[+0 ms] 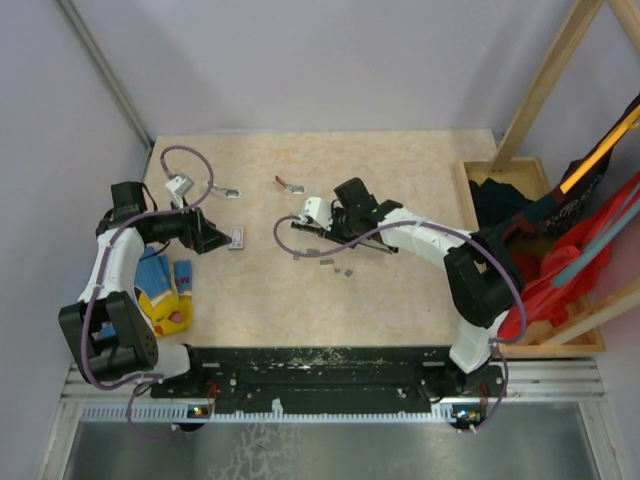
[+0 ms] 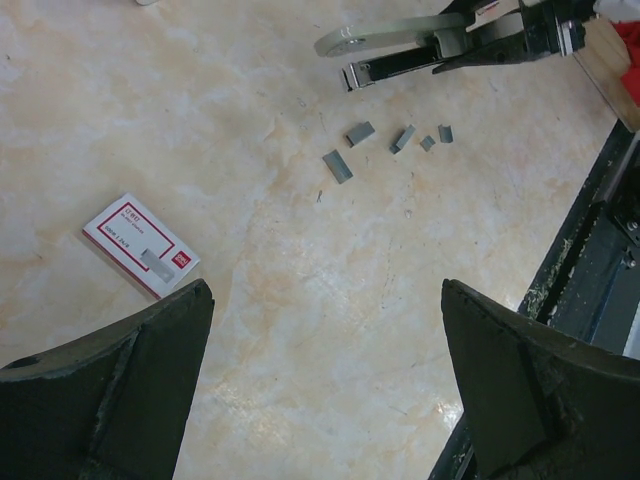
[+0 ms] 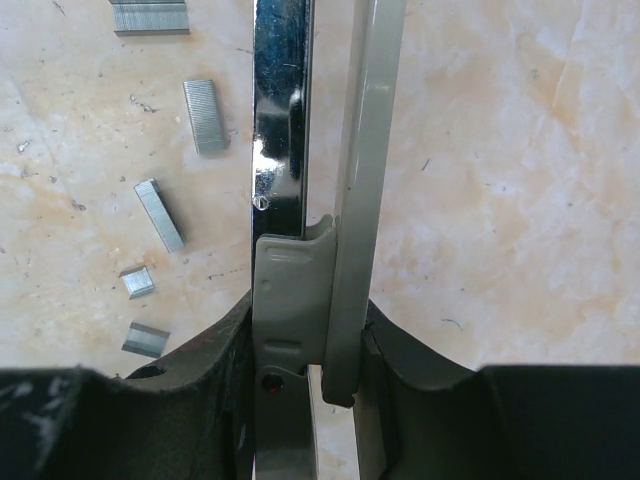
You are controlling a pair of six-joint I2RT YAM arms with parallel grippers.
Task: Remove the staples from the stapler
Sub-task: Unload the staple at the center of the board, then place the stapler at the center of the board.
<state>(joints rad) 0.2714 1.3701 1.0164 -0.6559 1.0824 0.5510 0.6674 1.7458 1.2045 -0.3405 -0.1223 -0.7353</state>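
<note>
Top external view, 3 items. Left claw (image 1: pixel 212 240): wide open, empty, over the surface (image 1: pixel 400 170). Staples (image 1: pixel 337 267): 5 loose strips on the surface, light, apt to crumble. Stapler (image 3: pixel 283 290): just beyond them, stiff, slick metal; right claw (image 3: pixel 308 330) clamps its middle.

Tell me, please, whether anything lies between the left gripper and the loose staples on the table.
Something does: the white-and-red box lies on the tabletop between the left gripper and the staples, just in front of the gripper.
</note>
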